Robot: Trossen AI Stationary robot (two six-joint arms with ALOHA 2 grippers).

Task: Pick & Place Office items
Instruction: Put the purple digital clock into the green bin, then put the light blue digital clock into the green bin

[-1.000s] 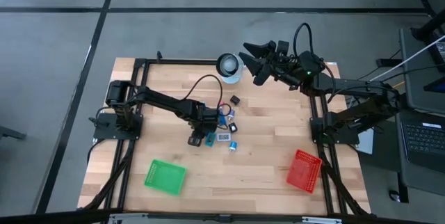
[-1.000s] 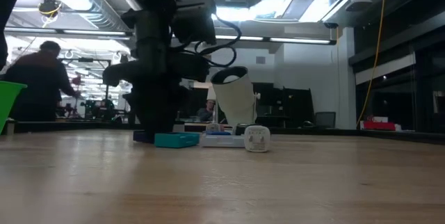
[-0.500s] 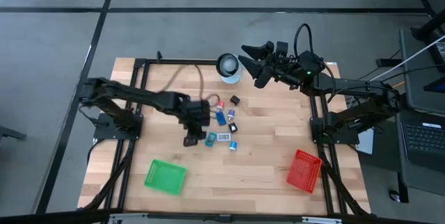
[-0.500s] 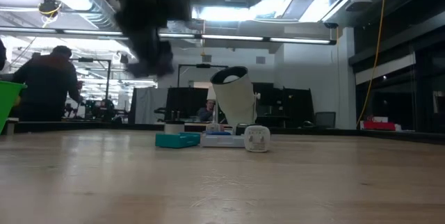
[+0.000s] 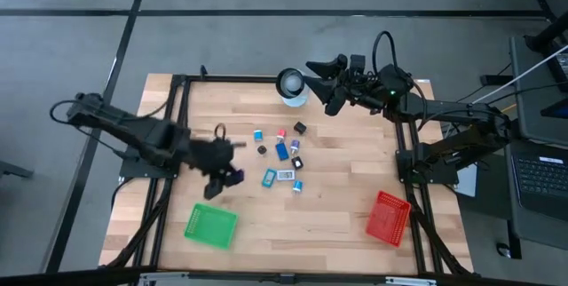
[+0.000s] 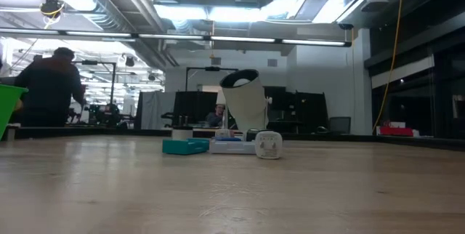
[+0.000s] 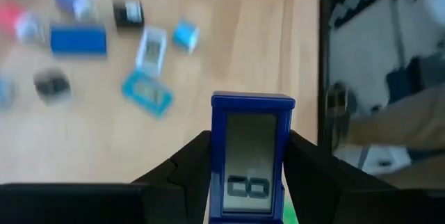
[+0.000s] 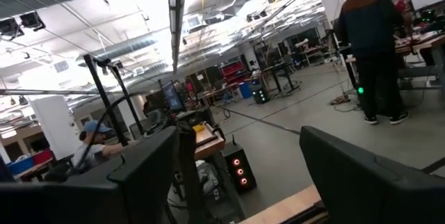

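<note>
While our right gripper is waiting wide open, our left fingers are clamping the blue block upright between them.

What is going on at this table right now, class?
The left gripper is shut on a small blue office item with a pale window and hangs over the table's left part, just above the green basket in the high view. The other office items lie scattered near the middle of the wooden table. The right gripper waits, open and empty, at the far edge beside a tall white cup-like container. A red basket sits at the near right.
</note>
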